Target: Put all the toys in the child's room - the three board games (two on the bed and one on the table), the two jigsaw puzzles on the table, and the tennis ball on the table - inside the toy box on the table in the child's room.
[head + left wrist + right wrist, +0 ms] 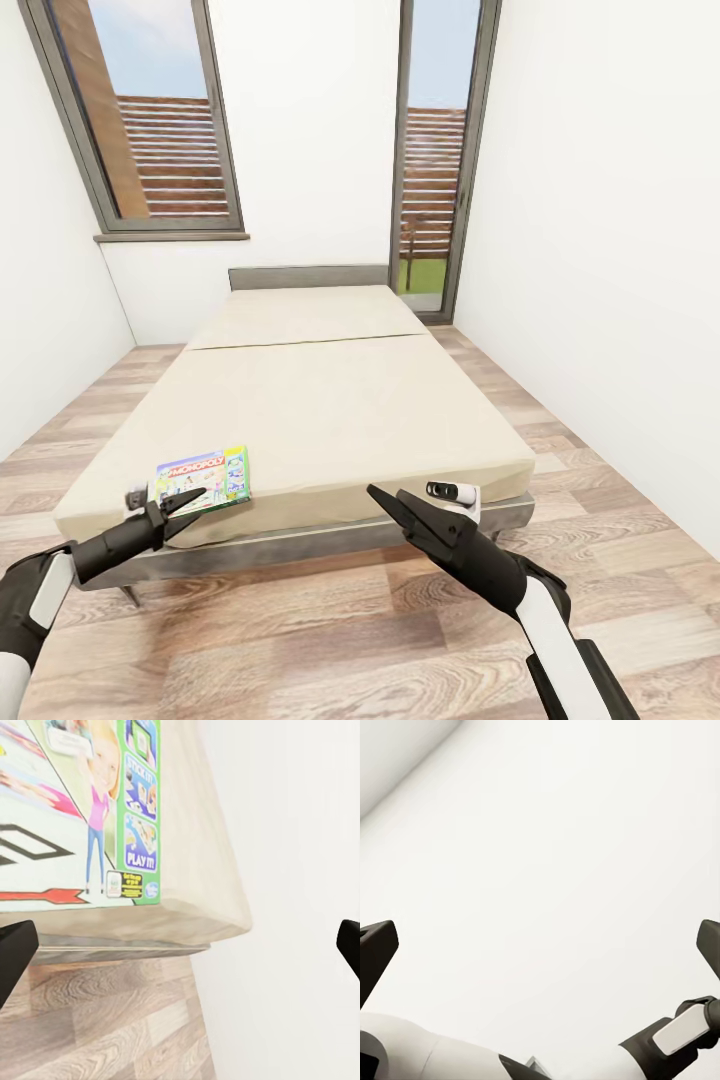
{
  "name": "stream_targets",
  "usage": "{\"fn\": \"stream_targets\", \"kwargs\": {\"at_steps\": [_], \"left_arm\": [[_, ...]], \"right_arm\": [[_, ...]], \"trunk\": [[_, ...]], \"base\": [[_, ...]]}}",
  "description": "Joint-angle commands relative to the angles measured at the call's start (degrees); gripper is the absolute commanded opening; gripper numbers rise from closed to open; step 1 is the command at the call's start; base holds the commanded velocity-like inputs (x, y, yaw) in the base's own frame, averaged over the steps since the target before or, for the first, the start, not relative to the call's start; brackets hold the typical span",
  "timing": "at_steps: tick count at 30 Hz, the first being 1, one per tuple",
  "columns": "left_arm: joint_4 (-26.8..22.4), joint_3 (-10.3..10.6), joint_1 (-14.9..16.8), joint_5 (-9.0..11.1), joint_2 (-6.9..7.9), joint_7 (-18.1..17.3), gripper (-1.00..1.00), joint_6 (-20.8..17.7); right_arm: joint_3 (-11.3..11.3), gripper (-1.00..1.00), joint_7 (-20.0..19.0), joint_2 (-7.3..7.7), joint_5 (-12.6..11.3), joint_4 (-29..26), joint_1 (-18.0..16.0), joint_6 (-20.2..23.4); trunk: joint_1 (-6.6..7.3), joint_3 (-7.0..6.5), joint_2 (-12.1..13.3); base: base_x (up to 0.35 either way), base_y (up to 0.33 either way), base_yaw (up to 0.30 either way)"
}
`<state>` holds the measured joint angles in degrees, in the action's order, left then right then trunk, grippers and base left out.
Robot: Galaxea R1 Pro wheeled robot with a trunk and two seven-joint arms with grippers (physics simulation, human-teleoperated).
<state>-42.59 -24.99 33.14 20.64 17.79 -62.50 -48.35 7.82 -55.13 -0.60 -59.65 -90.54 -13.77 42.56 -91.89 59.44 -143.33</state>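
Head view: green-and-white printed Monopoly board game box (202, 480) lies flat at lower left of frame, on the near left corner of the beige mattress bed (330, 400). My left claw (185, 498) hovers right at it, fingers spread. My right claw (385, 500) at lower centre-right, fingers spread, holds nothing above wood-plank floor (300, 640).

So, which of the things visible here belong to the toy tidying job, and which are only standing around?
Belong to the job:
- Monopoly board game, lying flat at the bed's near corner
- left gripper, open, beside that game
- right gripper, open, holding nothing

Only standing around:
- bed
- window
- glass door
- wood-plank floor
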Motion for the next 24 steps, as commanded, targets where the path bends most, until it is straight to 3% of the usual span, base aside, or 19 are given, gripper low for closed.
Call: {"fn": "stream_targets", "kwargs": {"at_steps": [1,24], "left_arm": [[0.06,-0.08,0.02,0.14,0.01,-0.06,1.0,-0.34],[0.22,-0.59,0.09,0.03,0.14,-0.1,1.0,-0.92]], "right_arm": [[0.0,1.0,0.03,-0.01,-0.3,0.01,-0.03,0.33],[0.0,1.0,0.03,-0.01,-0.3,0.01,-0.03,0.25]], "trunk": [[0.01,0.05,-0.02],[0.01,0.05,-0.02]], "base": [[0.0,0.0,0.0],[0.0,0.0,0.0]]}}
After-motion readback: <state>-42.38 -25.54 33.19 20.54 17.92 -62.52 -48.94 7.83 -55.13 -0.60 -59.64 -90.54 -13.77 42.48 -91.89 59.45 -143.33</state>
